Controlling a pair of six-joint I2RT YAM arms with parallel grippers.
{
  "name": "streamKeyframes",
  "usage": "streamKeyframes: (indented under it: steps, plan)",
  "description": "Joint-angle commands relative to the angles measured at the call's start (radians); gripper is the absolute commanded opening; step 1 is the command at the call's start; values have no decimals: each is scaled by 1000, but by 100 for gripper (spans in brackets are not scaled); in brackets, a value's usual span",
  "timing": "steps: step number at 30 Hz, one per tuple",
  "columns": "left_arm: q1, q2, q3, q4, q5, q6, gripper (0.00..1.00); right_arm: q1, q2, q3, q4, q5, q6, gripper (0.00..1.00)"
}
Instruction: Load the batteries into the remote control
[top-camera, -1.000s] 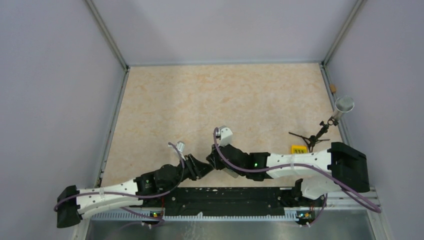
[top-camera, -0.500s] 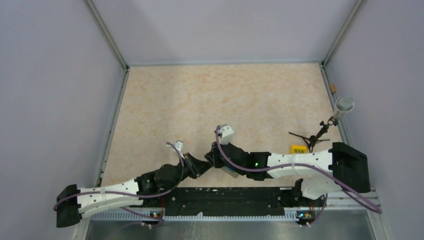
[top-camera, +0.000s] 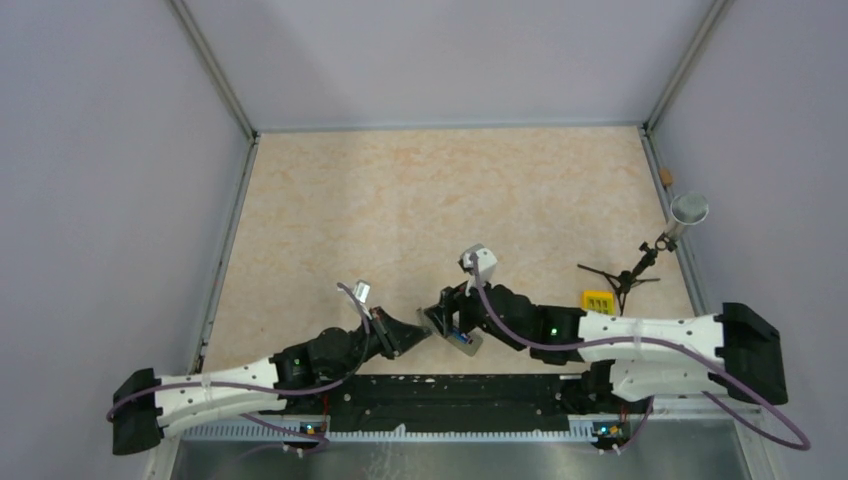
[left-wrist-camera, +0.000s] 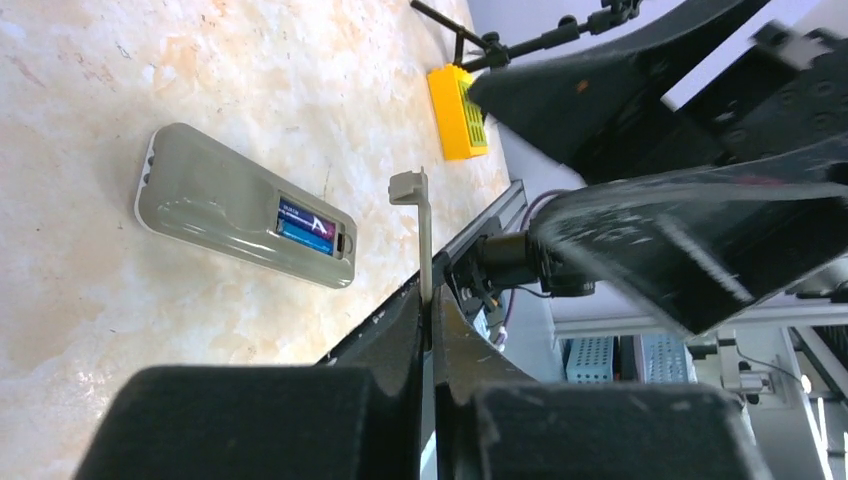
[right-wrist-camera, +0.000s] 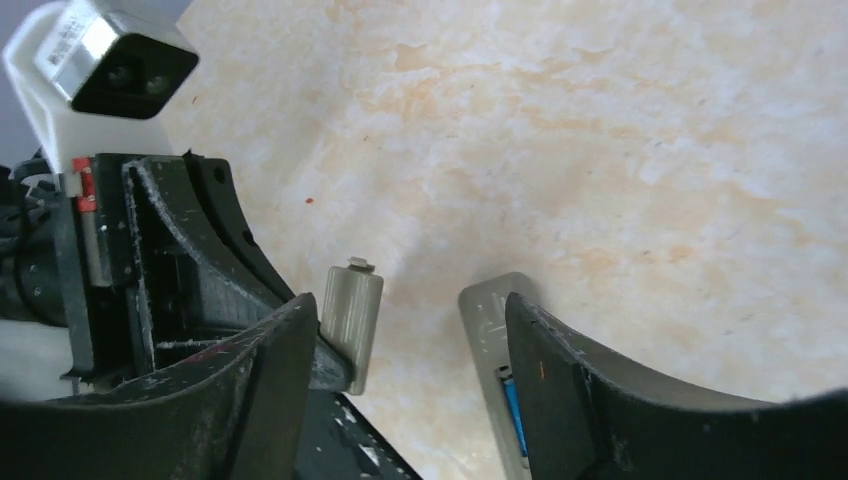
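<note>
**Remote control.** The remote control (top-camera: 457, 336) lies flat on the counter (top-camera: 420, 200), close to the near edge and about midway along it. Its plain grey back (left-wrist-camera: 215, 205) faces up. The battery recess is uncovered.

**Batteries.** The batteries (left-wrist-camera: 303, 226) sit side by side inside the recess, blue bodies exposed. One of them also shows in the right wrist view (right-wrist-camera: 512, 405).

**Left jaws.** Closed narrow on a thin grey battery cover (left-wrist-camera: 410, 187). The cover is gripped by one end, with its clip end pointing away from the jaws. It is held just beside the remote control and apart from it (right-wrist-camera: 352, 312).

**Right jaws.** Spread wide, holding nothing. They hang over the remote control, one end of which shows between the two fingers (right-wrist-camera: 590, 390). Contact with the remote control cannot be determined.

**Other items.** A small yellow block (top-camera: 597, 299) lies near the right edge of the counter, at the foot of a black tripod stand (top-camera: 625, 278).
</note>
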Motion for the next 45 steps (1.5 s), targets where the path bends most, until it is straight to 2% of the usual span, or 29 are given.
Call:
streamKeyframes:
  steps: [1,5,9,15,22,26,33,39,45]
  plan:
    - [16,-28,4,-74,114,59,0,-16,-180,-15,-59,-46,-257,71]
    - [37,-40,65,-176,239,100,0,-17,-291,6,-190,-207,-483,72]
    - [63,-25,124,-256,404,161,0,-16,-333,28,-278,-384,-675,70]
    - [77,48,187,-250,631,208,0,-12,-312,60,-367,-627,-914,68]
    - [80,138,211,-224,758,224,0,160,-222,123,-500,-557,-1258,66]
    - [80,160,207,-199,817,232,0,192,-212,150,-527,-562,-1358,66]
    - [82,180,207,-173,877,222,0,321,-132,222,-584,-391,-1568,65]
    - [82,188,186,-119,901,191,0,395,-67,255,-602,-333,-1683,62]
    - [82,179,172,-94,920,174,0,437,-30,245,-622,-351,-1688,58]
